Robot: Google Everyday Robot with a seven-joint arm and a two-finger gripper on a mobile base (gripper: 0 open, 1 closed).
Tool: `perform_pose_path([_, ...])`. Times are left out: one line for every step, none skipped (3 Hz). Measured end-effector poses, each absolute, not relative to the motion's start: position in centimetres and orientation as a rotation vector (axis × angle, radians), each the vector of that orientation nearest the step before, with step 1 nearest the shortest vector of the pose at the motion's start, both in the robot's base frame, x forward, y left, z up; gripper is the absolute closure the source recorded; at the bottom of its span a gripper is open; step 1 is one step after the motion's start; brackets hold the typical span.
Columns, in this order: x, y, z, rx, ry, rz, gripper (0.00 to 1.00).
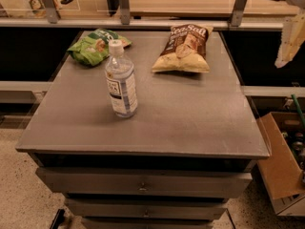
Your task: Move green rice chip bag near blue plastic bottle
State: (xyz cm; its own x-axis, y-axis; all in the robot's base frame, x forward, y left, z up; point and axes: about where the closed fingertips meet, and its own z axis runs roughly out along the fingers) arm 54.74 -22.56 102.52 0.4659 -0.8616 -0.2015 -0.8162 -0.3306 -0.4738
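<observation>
The green rice chip bag (pixel 94 46) lies at the far left of the grey table top (pixel 190 118). The blue plastic bottle (pixel 121 82) stands upright with its white cap on, just in front of and to the right of the bag, a short gap apart. My gripper (pixel 289 39) shows as a pale blurred shape at the top right edge, beyond the table's right side and far from both things. It holds nothing that I can see.
A brown and yellow "Sea Salt" chip bag (pixel 183 49) lies at the far middle-right of the table. A metal rail (pixel 143 22) runs behind the table. An open cardboard box (pixel 283 166) sits on the floor at the right. Drawers (pixel 143 185) are below the top.
</observation>
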Motion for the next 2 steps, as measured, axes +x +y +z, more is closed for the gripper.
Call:
perform_pose_path([56.6, -19.7, 102.6, -2.014, 1.483, 0.098, 0.00])
perform_pose_path([57.6, -16.8, 104.3, -1.831, 1.587, 0.171, 0.00])
